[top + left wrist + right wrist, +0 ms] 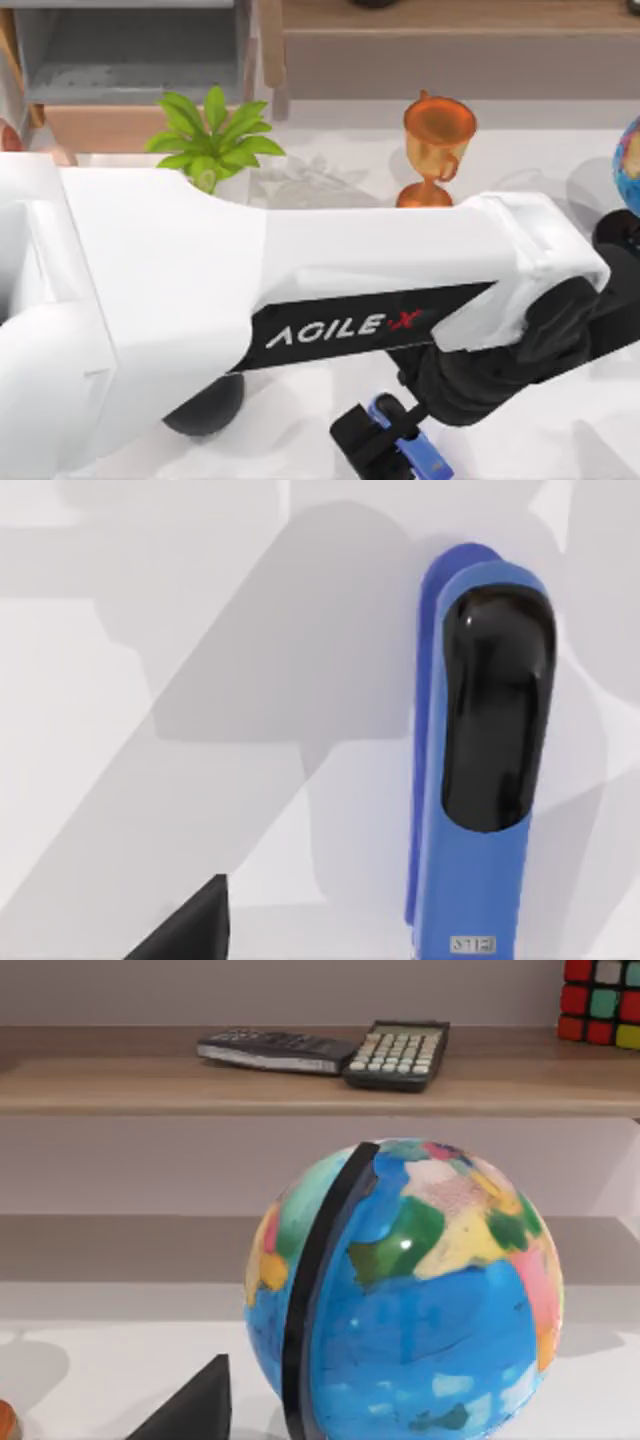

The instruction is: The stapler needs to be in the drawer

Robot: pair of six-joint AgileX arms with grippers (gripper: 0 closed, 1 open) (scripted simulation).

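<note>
Blue and black, the stapler (408, 447) is lying on the table, well apart from the drawer (130, 50), which is standing open. My left gripper (385, 435) is hovering at the stapler; whether it is gripping, I cannot tell. Lifting and carrying are remaining.

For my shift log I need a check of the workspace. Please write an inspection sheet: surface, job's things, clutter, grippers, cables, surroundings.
Surface: white table, shadowed.
Job's things: stapler flat on the table, near edge; drawer open at far left.
Clutter: plant, trophy, globe, black ball.
Grippers: left gripper at the stapler; finger state unclear.
Cables: nothing seen.
Surroundings: shelf with calculator, colour cube.
</note>
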